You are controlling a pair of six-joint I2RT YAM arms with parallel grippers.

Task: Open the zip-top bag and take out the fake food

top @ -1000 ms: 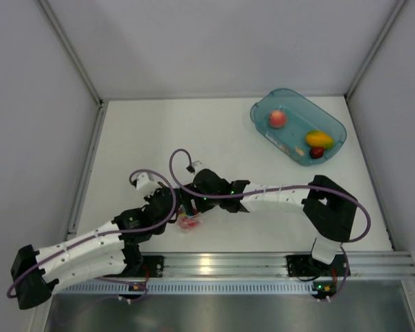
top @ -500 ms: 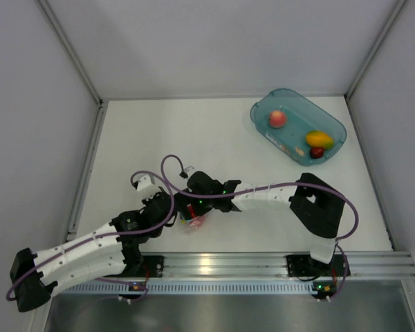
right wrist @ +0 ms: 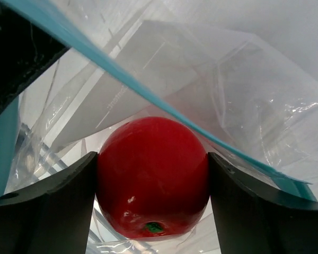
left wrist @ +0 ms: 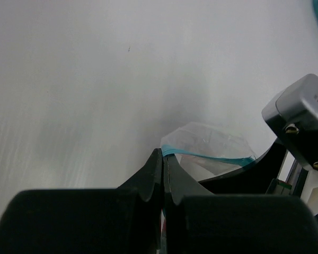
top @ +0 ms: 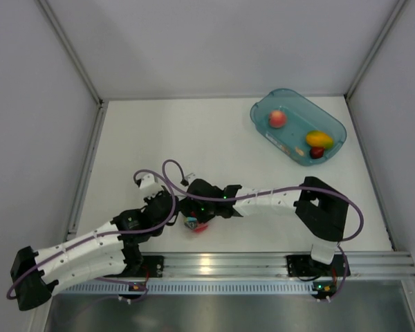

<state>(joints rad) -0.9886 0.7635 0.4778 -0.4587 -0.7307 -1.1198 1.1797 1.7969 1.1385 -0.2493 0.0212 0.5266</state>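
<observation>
The left gripper point(left wrist: 163, 157) is pinched tight on the teal zip strip point(left wrist: 212, 155) at one corner of the zip-top bag point(left wrist: 209, 142), near the front edge of the table point(top: 194, 131) between the two arms. The right gripper point(right wrist: 152, 159) reaches inside the bag, its fingers point(right wrist: 53, 211) pressed against both sides of the red tomato point(right wrist: 151, 180). The peach ball point(top: 277, 119), mango point(top: 319, 138) and dark red piece point(top: 317, 152) sit in the teal tub point(top: 297, 109), well apart at the far right.

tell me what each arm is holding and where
Left jaws pinch the bag by the end of its zip strip. Right jaws clasp the tomato by its two sides.
</observation>
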